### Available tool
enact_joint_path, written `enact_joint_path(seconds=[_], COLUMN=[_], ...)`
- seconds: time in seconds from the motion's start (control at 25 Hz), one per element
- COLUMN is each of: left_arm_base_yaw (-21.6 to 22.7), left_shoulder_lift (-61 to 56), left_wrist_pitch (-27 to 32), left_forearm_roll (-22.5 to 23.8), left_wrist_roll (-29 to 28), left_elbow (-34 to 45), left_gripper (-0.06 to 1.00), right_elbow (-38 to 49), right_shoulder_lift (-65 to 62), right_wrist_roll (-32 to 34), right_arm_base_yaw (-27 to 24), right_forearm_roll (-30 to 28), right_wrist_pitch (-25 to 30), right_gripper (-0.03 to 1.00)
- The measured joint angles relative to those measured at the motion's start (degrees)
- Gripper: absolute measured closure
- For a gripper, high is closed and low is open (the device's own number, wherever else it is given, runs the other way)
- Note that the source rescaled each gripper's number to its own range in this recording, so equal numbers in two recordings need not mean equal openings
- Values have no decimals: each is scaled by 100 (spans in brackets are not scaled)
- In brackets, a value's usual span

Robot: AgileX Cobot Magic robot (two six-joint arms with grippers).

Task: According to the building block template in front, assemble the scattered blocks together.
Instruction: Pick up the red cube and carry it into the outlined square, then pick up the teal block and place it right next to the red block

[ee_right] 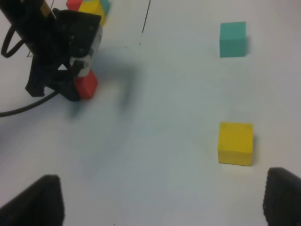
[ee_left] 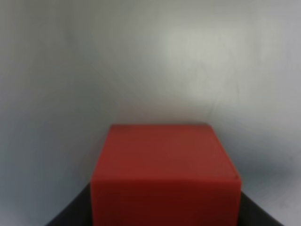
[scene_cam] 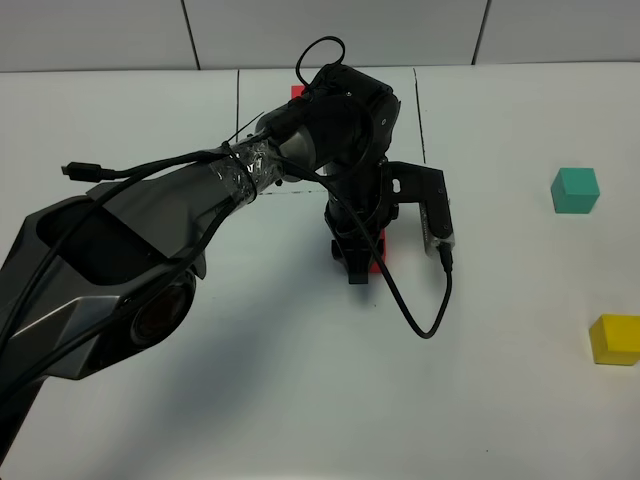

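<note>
The left gripper [scene_cam: 362, 264] is clamped tight on the red cube [scene_cam: 379, 250], with the arm reaching over the middle of the white table [scene_cam: 250, 400]. In the left wrist view the red cube fills the lower part of the picture, with a dark finger [ee_left: 75, 217] against each of its lower sides. Whether the cube rests on the table or hangs just above it cannot be told. A black cable [scene_cam: 430, 322] loops down from the wrist, just beside the red cube on its right.

The building block template [ee_right: 90, 6] lies beyond the red cube, on its far side from the robot. The left arm covers most of it in the high view. The right wrist view shows only its red, yellow and teal cubes touching one another at the picture's edge.

The teal cube [scene_cam: 575, 190] stands well apart from the red cube, far off to its right and a little farther back. The yellow cube [scene_cam: 613, 339] also lies well to the right of the red cube, but nearer the robot, and apart from the teal one. Both sit flat on the table, touching nothing.

The right gripper [ee_right: 164, 207] has its jaws spread wide and grips nothing. Its two dark fingertips [ee_right: 44, 202] show only at the corners of its own wrist view, well away from the red cube and nearer to the yellow cube.
</note>
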Motion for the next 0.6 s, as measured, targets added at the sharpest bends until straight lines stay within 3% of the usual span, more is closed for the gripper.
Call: enact_joint_path(seconds=[0.12, 0.24, 0.36, 0.48, 0.6], left_arm_base_yaw=[-5, -5, -5, -5, -5], left_shoulder_lift=[0, -5, -23, -46, -119], left_wrist_pitch=[0, 0, 0, 0, 0], left_forearm_roll=[0, 0, 0, 5, -59], left_wrist_roll=[-8, -8, -8, -13, -32], left_elbow=[0, 0, 0, 0, 0], left_gripper=[79, 46, 19, 6, 1], right_elbow=[0, 0, 0, 0, 0], right_shoulder_lift=[0, 0, 0, 0, 0], right_wrist_roll=[0, 0, 1, 1, 1], right_arm_base_yaw=[0, 0, 0, 0, 0], right_forearm_roll=[0, 0, 0, 0, 0], right_wrist_pitch=[0, 0, 0, 0, 0], right_gripper=[21, 21, 21, 21, 21])
